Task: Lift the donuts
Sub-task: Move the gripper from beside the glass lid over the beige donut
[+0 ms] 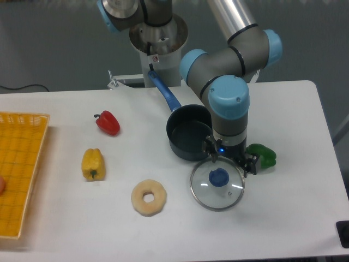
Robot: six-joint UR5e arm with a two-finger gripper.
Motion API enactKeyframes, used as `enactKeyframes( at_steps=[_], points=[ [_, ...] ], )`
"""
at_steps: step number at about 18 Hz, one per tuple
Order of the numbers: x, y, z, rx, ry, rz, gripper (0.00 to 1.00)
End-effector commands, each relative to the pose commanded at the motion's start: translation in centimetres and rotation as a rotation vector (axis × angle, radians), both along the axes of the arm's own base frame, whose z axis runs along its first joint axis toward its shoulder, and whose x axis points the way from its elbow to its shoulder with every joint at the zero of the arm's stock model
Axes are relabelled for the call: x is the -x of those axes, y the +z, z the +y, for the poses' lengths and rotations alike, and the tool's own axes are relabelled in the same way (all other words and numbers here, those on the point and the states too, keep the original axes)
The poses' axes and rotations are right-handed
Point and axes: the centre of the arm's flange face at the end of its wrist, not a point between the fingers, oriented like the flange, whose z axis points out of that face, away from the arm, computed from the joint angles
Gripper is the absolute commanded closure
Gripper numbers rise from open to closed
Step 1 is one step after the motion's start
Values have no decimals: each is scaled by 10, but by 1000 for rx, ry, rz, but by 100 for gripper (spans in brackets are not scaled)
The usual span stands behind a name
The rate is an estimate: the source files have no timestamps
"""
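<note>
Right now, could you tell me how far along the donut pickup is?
Nothing looks done yet: the donut lies flat on the white table, untouched. The gripper is above the glass lid with the blue knob, beside the dark saucepan, well to the donut's right; whether it is open is unclear. Still left: moving over to the donut, grasping and lifting it.

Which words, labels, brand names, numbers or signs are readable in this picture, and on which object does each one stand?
No text can be read anywhere in this view.
A small red and white sticker sits on the robot base; its marking is too small and blurred to read.
The donut, glass lid, dark pot, yellow basket and the three peppers show no writing.
</note>
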Motion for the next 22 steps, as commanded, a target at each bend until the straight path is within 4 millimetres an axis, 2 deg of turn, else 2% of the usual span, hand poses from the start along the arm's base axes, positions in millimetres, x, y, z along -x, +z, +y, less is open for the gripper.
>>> enactKeyframes(
  at_steps=[7, 10, 12, 14, 16, 18, 22],
  points=[
    [-6, 4, -2, -8, -9, 0, 0],
    [-16, -9, -1, 8, 10, -21, 0],
    [-21, -10, 3, -13, 92, -27, 0],
    [-29, -9, 19, -88, 221, -45, 0],
    [-42, -25, 45, -144, 312, -59, 0],
    [-59, -44, 67, -143, 326, -65, 0],
    [-79, -75, 87, -119, 381, -104, 0]
  ],
)
